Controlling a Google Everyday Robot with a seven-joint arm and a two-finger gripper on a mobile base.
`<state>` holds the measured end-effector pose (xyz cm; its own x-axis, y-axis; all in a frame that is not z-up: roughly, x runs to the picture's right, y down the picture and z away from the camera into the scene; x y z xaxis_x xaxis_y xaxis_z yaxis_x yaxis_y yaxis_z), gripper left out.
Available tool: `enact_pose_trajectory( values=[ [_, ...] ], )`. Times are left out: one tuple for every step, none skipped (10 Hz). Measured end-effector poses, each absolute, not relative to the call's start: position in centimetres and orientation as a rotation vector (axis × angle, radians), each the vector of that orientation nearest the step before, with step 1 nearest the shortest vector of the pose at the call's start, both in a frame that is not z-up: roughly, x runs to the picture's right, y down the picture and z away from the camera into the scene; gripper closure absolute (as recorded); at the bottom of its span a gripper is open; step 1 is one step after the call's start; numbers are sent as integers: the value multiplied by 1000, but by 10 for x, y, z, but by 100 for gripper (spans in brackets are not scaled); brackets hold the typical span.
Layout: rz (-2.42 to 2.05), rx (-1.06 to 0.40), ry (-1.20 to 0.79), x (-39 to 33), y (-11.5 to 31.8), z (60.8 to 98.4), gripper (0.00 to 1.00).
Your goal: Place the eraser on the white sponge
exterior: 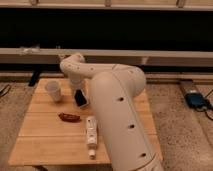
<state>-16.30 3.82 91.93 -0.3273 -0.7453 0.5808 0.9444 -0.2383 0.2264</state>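
A light wooden slatted tabletop [40, 135] carries a white paper cup [53, 91], a reddish-brown oblong item [69, 117] and a long white tube [91, 131]; the gripper [81, 101] hangs just above it.

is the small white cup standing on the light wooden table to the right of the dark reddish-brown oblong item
No, the white cup stands on the wooden table up and to the left of the reddish-brown item; the gripper is right of the cup.

- The robot's large white arm [117, 115] reaches across the light wooden counter [40, 137].
- Its tool [80, 98] hangs low over the counter's middle with the small flat black eraser [79, 99] lying just below it.
- A white cup [53, 91] stands just left of it.
- A dark reddish-brown oblong item [69, 117] lies below the cup.
- A long white tube [91, 132] lies beside it, towards the front edge.
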Motion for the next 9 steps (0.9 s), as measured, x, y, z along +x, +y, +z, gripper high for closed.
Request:
enact_pose_trajectory(
  values=[
    [-1808, -427, -651, -159, 38, 918, 20],
    [-1806, -429, -643, -155, 37, 916, 20],
    [-1807, -428, -632, -152, 35, 914, 20],
    [-1806, -423, -624, -151, 34, 909, 20],
    [-1803, -403, -616, -152, 31, 899, 20],
    [-1801, -397, -611, -150, 30, 896, 20],
    [-1804, -397, -607, -149, 29, 896, 20],
    [-1806, -395, -610, -152, 30, 896, 20],
    [-1806, -394, -612, -153, 30, 895, 20]
  ],
)
